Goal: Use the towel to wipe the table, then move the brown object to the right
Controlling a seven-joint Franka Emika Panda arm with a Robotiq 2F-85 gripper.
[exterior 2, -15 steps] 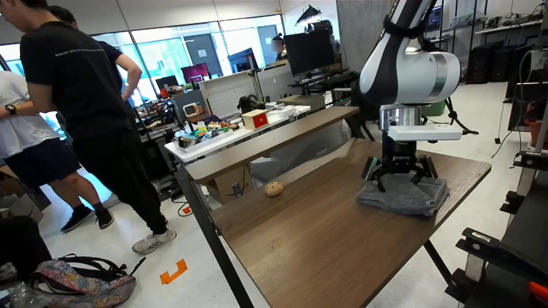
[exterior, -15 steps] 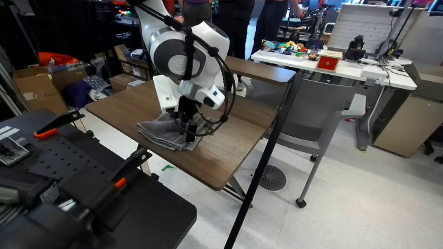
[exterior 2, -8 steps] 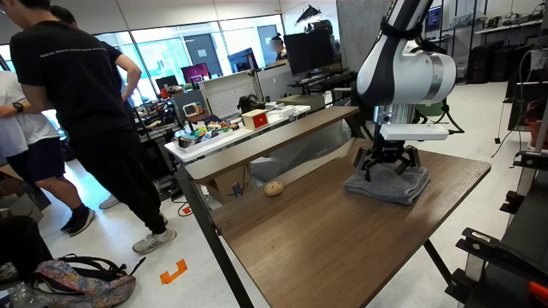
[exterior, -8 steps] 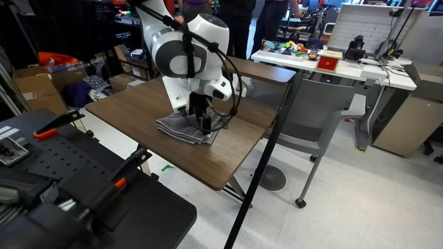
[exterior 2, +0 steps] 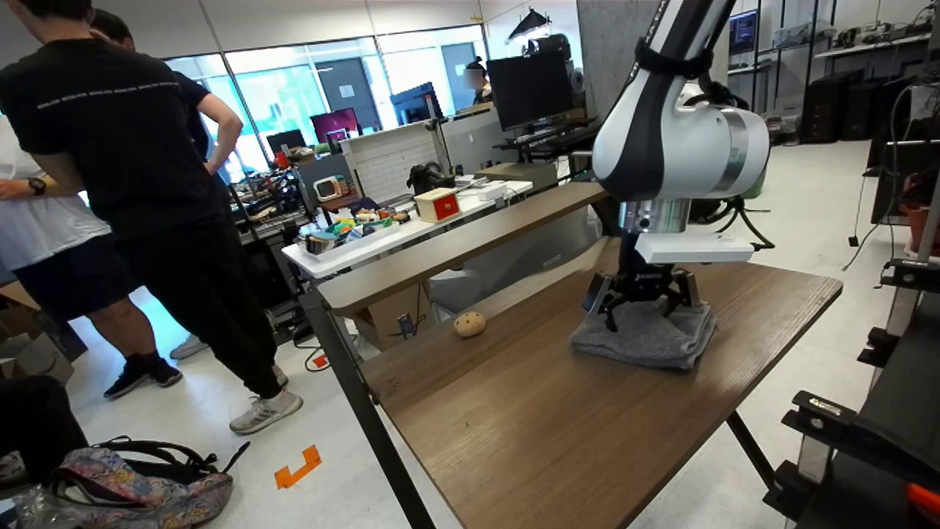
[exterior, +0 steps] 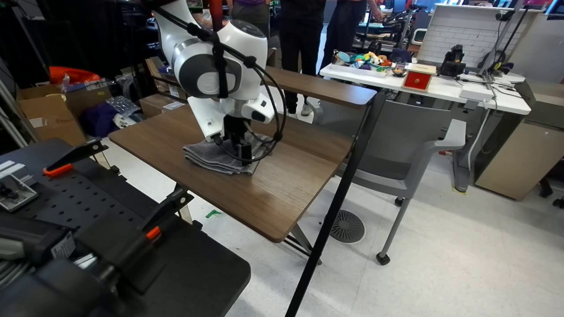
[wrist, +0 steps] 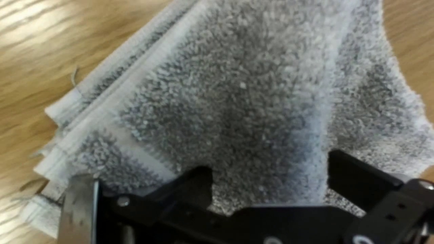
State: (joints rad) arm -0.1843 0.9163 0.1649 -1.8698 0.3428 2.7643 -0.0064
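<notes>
The folded towel (exterior 2: 646, 339) lies on the table (exterior 2: 543, 419) beneath the gripper (wrist: 269, 171), whose jaws stand apart and grasp nothing; wiping is judged under way, coverage unverifiable, and moving the brown object (exterior 2: 469, 324), well apart from the towel, to the right is outstanding.

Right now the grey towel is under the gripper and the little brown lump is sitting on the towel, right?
No: an exterior view shows the little brown lump on the table, apart from the grey towel. The towel is indeed under the gripper.
</notes>
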